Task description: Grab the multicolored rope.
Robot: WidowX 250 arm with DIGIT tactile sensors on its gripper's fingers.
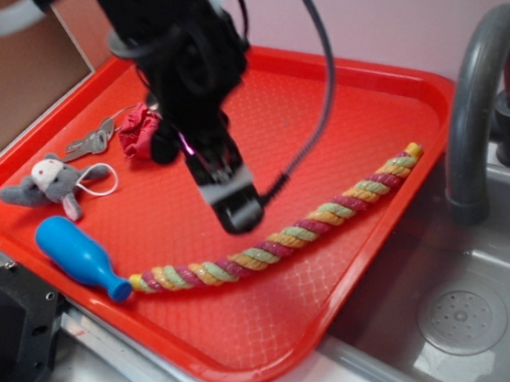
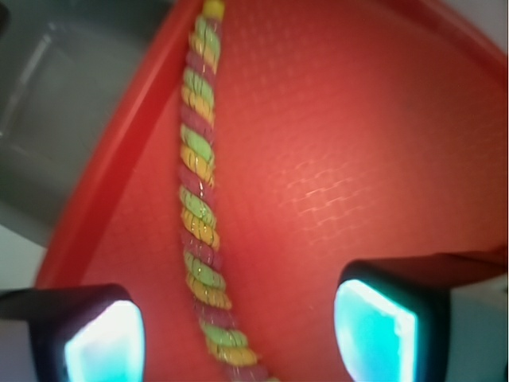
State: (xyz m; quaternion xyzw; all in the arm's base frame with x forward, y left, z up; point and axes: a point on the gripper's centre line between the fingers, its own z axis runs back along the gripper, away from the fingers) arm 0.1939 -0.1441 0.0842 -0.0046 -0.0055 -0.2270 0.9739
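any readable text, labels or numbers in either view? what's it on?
None. No words, numbers or logos can be read in either view.
Checked: the red tray, the rope, the blue bowling pin, the plush toy, the keys, the gripper, the faucet. All unmarked. The keys are too small to tell any stamping.

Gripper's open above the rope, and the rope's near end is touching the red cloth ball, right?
Not quite. In the exterior view the rope's end touches the blue bowling pin; the red cloth ball lies apart. The gripper is open above the rope.
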